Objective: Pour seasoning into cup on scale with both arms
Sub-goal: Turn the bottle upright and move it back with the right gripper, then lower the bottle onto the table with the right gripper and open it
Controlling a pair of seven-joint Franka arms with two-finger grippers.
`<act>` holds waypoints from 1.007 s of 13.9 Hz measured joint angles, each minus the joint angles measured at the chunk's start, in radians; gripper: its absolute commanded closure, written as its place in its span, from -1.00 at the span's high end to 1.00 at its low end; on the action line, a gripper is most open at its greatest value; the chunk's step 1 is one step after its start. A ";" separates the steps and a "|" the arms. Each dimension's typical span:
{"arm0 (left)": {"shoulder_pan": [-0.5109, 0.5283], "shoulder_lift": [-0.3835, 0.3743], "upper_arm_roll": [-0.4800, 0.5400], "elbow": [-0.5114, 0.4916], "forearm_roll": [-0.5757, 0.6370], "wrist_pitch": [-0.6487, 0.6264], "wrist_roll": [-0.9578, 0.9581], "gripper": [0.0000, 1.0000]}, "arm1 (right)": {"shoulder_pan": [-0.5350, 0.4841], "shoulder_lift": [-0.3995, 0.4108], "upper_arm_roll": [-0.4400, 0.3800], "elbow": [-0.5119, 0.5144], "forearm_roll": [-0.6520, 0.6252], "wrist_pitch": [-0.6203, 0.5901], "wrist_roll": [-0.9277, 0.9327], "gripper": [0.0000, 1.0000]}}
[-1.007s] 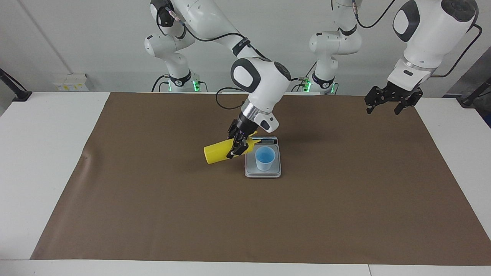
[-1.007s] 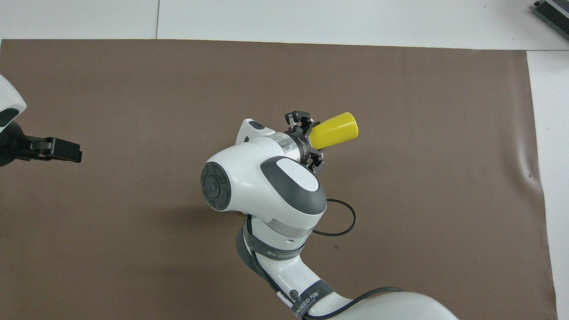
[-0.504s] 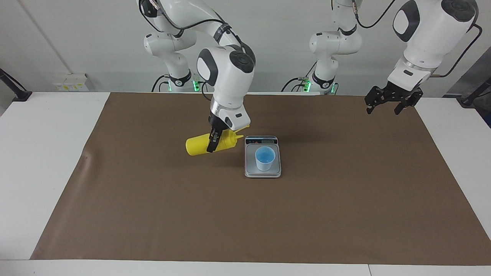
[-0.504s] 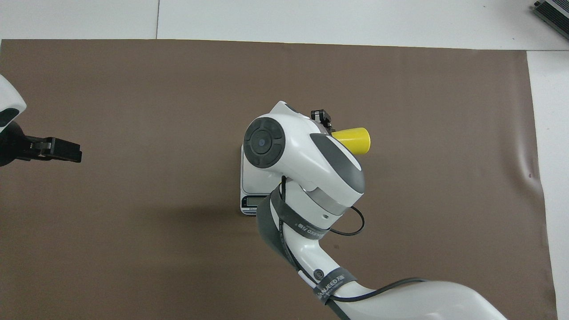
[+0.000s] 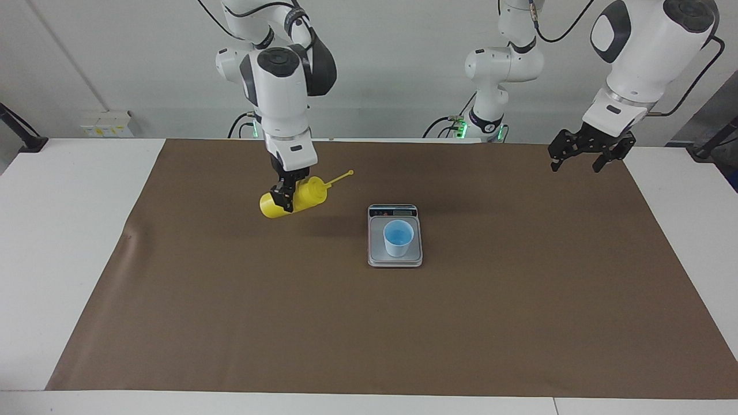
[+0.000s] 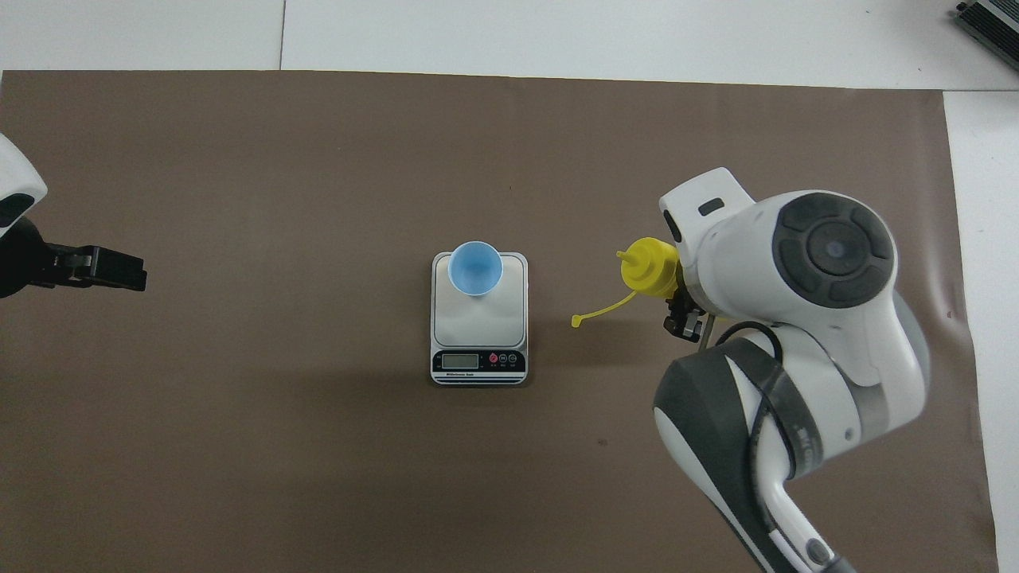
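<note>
Right claw (image 5: 283,200): clenched around the body of the seasoning bottle (image 5: 294,197), held in the air over the brown mat (image 5: 519,288), toward the right arm's end of the worktop and well apart from the scale (image 5: 395,259). Left claw (image 5: 583,152): released, waiting over the mat's other end.

Recommended handling: right the bottle before lowering; release only once the base sits flat.

Orientation: long axis near horizontal; nozzle points toward the scale and cup (image 5: 398,237), slightly raised, cap strap (image 5: 340,177) trailing the same way.

White bench (image 5: 69,230) carries a brown mat (image 5: 230,323); the scale (image 5: 395,256) sits mid-mat, cup (image 5: 398,238) aboard.
</note>
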 measured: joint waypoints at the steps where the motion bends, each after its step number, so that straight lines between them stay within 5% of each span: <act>1: 0.000 0.000 0.000 0.000 0.000 0.000 0.000 1.00 | -0.022 -0.035 0.000 -0.041 0.030 0.021 -0.002 -1.00; 9: 0.000 0.000 0.000 0.000 0.000 0.000 0.000 1.00 | -0.207 -0.146 -0.008 -0.162 0.391 0.130 -0.098 -1.00; 14: 0.000 0.000 0.000 0.000 0.000 0.000 0.000 1.00 | -0.381 -0.224 -0.014 -0.346 0.655 0.198 -0.475 -1.00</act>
